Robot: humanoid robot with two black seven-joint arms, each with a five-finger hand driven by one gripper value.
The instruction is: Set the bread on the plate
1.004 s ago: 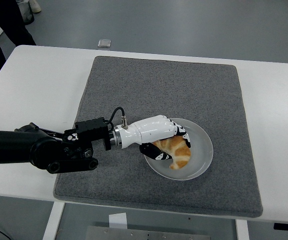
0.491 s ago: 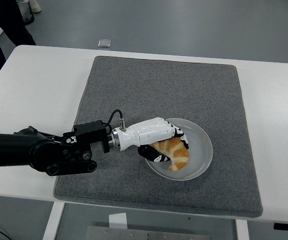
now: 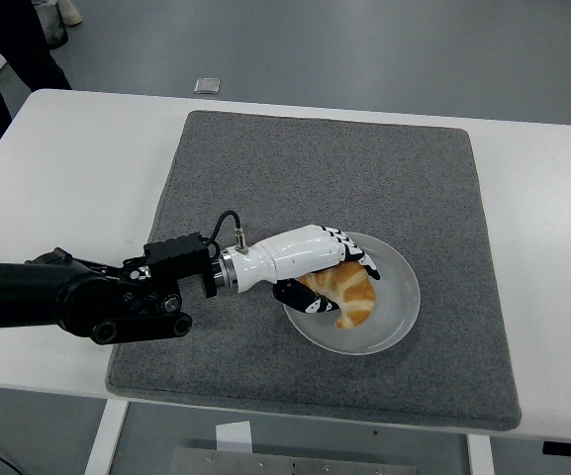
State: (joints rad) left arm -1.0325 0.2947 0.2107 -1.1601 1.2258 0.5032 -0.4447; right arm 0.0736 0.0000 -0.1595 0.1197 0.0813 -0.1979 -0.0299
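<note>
One black arm reaches in from the left across a white desk (image 3: pixel 67 168), its white-shelled left hand (image 3: pixel 317 272) extended over the near-left rim of a pale round plate (image 3: pixel 402 297). A golden, curved piece of bread (image 3: pixel 349 292), shaped like a croissant, lies inside the plate, toward its left half. The fingers (image 3: pixel 349 252) arch over the top of the bread while the thumb sits below it at the plate's edge; they appear to be closed around the bread, though the shell hides the contact itself. The plate rests on a grey felt mat (image 3: pixel 364 168) that covers the middle of the desk, nearer the mat's front edge than its back. A cable (image 3: pixel 228 223) loops up from the wrist. At the top left corner, a person's dark trouser legs (image 3: pixel 13 45) stand on the floor beyond the desk.
</note>
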